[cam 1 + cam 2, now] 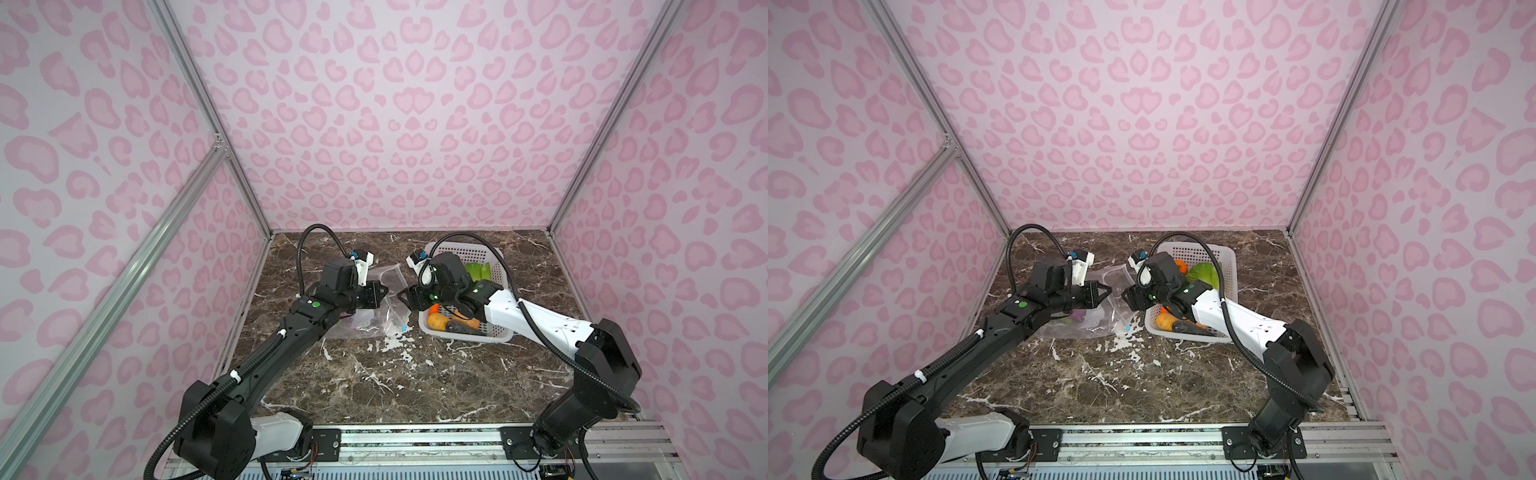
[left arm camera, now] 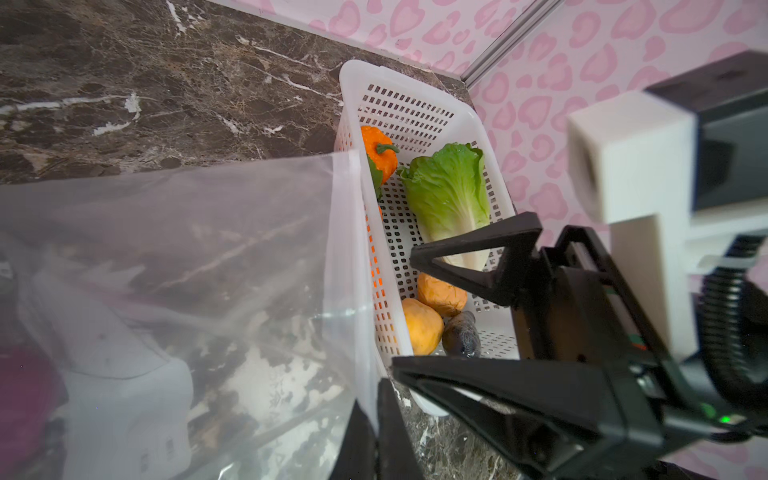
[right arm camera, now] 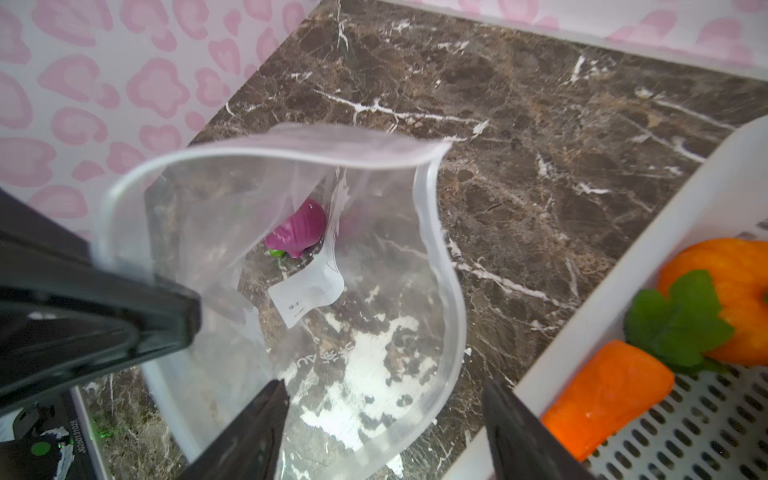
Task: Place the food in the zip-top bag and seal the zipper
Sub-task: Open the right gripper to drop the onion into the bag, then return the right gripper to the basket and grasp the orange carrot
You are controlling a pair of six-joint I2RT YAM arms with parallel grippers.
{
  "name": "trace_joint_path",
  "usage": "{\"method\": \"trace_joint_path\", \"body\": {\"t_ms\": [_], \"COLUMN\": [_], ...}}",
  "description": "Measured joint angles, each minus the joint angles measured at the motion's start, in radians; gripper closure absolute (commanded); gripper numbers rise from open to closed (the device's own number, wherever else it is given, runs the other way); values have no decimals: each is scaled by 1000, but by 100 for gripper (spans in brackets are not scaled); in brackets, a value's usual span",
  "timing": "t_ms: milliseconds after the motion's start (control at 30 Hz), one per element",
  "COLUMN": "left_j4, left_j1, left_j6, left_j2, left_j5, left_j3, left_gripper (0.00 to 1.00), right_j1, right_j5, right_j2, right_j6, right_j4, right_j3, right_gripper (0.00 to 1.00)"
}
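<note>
Left pincer (image 2: 371,419) is clenched on the rim of the zip-top bag (image 3: 232,199). It lifts the rim so the mouth is wide and food can drop in. Over that mouth hangs the right pincer (image 3: 384,399), jaws apart, with nothing in them. One purple piece (image 3: 299,228) lies deep inside the bag. The cabbage (image 2: 451,195), pumpkin (image 2: 376,153) and other food wait in the white basket (image 2: 415,108) just beside the bag. The zipper (image 3: 436,232) is not shut yet.
</note>
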Motion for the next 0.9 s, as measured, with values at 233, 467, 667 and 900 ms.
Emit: {"method": "trace_joint_path", "body": {"t_ms": [233,467,667,900], "left_j4": [0,0,0,0], "left_j1": [0,0,-2,-5], "left_j6": [0,0,-1,-1], "left_j2": [-3,-3,-3,-3], "left_j5": [0,0,0,0], "left_j3": [0,0,0,0], "left_gripper": [98,98,98,98], "right_j1": [-89,-201,-230,-230], "right_j5": [93,150,148,105], "right_j2": [-109,-131,-44,110], "right_j6": [31,102,143,173], "right_j4": [-8,-33,-42,-47], "right_j3": [-90,-196,-201,-80], "right_gripper": [29,32,33,34]}}
